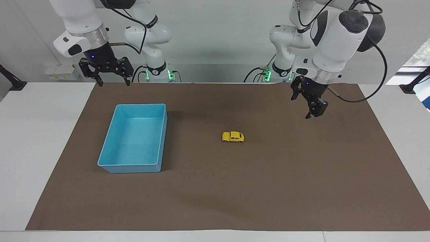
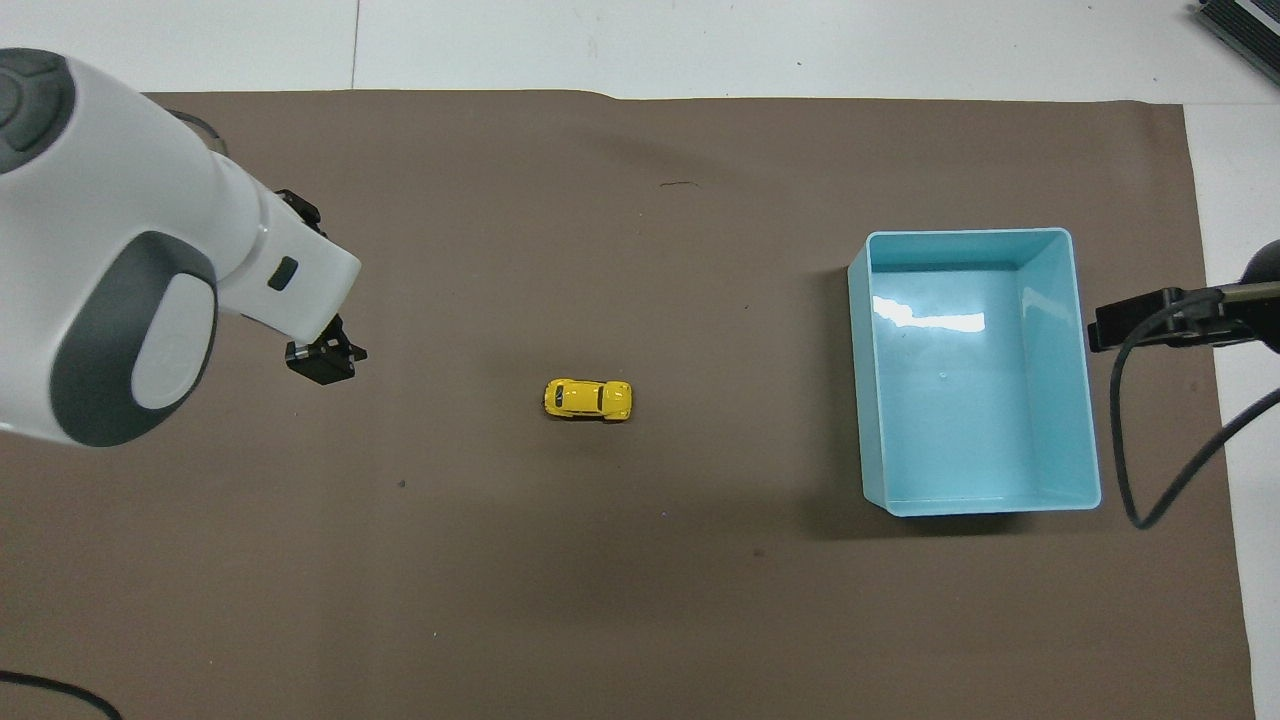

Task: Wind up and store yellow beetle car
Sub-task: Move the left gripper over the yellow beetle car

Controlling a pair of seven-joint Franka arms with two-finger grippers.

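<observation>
A white table carries a brown mat covering most of its top. On the mat, a yellow beetle car sits near centre, with an open blue bin at its nine o'clock in the facing view.

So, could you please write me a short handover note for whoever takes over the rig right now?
Left gripper: in the air over the brown mat, toward the left arm's end of the table, holding nothing.
Right gripper: open, empty, waiting at the mat's right edge, by the blue bin.
Yellow beetle car: on its wheels mid-mat, untouched.
Blue bin: empty, toward the right arm's end.
Done: nothing yet.
Left: grasp the car, wind it up, place it in the bin.
</observation>
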